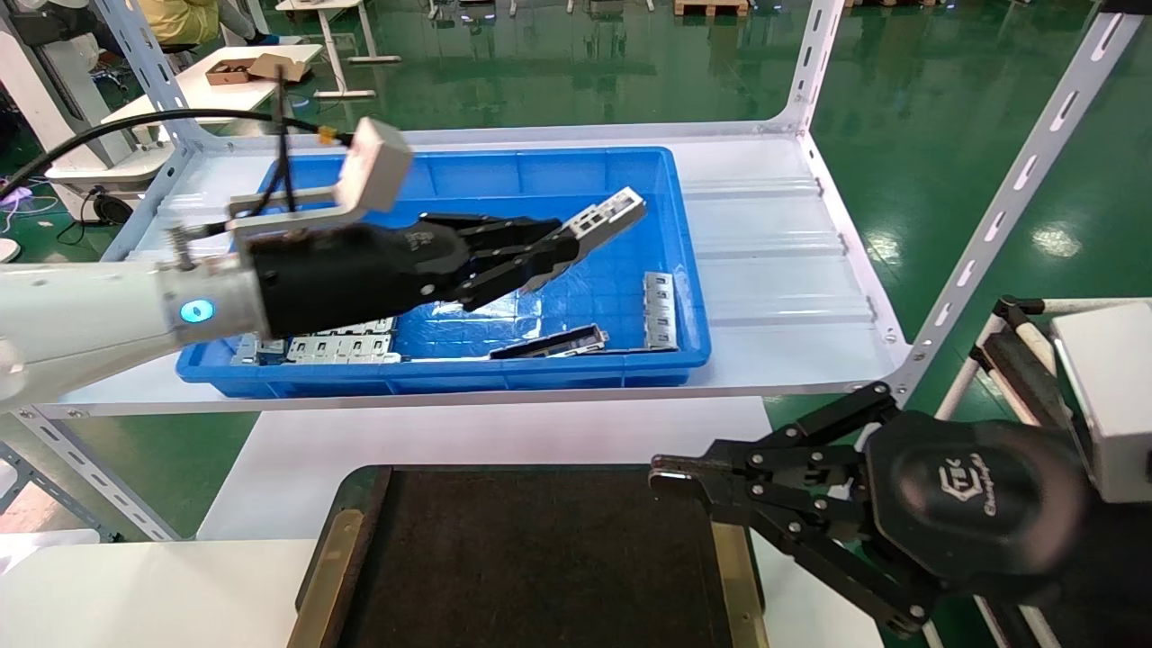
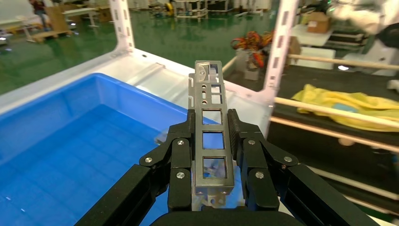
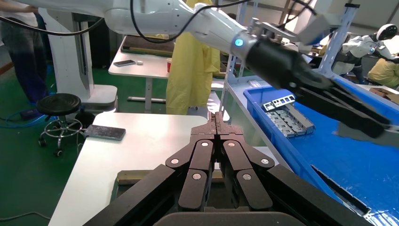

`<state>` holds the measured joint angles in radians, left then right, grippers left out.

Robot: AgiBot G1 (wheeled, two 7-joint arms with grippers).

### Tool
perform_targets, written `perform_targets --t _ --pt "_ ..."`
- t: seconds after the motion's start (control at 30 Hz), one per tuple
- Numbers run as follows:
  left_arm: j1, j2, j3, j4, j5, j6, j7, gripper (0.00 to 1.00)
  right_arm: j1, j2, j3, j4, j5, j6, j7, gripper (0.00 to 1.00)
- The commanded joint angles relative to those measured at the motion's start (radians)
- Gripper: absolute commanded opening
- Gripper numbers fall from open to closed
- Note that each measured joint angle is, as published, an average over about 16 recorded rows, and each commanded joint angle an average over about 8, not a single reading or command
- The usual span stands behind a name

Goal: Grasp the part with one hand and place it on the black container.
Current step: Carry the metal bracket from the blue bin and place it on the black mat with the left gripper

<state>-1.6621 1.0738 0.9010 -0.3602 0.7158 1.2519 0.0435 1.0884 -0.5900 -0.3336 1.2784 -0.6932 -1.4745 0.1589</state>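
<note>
The left pincer (image 1: 540,256) hangs above the blue bin (image 1: 684,270), its fingers (image 2: 181,160) clamped on the part (image 1: 601,219). The part slants across the fingertips, pinched near its middle between the two pads and its far end free in the air over the bin's far half. In the left wrist view the part (image 2: 211,136) is a slim light-grey metal channel with a row of rectangular cutouts down its middle, small round holes near the far end and a bent tab at the tip.

Below the left pincer, on the bin floor, lie other grey pieces: flat cutout plates (image 1: 342,346) under the wrist, a dark strip (image 1: 549,342) beneath the fingertips, and one more plate (image 1: 660,310) beyond them toward the bin's right wall.

The black container (image 1: 540,558) sits on the white worktop (image 1: 270,477) nearer the robot than the left pincer, brass-coloured strips along its sides.

The right pincer (image 1: 670,477) hovers at the container's right edge, fingers pressed together and holding nothing; whether its tips touch the tray is hard to judge.
</note>
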Motion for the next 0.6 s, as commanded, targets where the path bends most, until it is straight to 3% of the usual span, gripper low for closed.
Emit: perform_targets --t 0.03,0.33,0.6 --pt "0.006 -0.031 -0.001 -0.019 -0.005 0.037 -0.008 0.0 0.0 0.0 0.0 0.0 0.0 0.0 0.0 0.0" --pt "0.08 -0.151 0.0 -0.221 -0.023 0.071 -0.072 0.0 0.0 0.0 0.0 0.0 0.0 0.0 0.0 0.0" --pt "0.192 -0.267 0.007 -0.504 -0.041 0.014 -0.155 0.0 0.0 0.0 0.0 0.0 0.0 0.0 0.0 0.0"
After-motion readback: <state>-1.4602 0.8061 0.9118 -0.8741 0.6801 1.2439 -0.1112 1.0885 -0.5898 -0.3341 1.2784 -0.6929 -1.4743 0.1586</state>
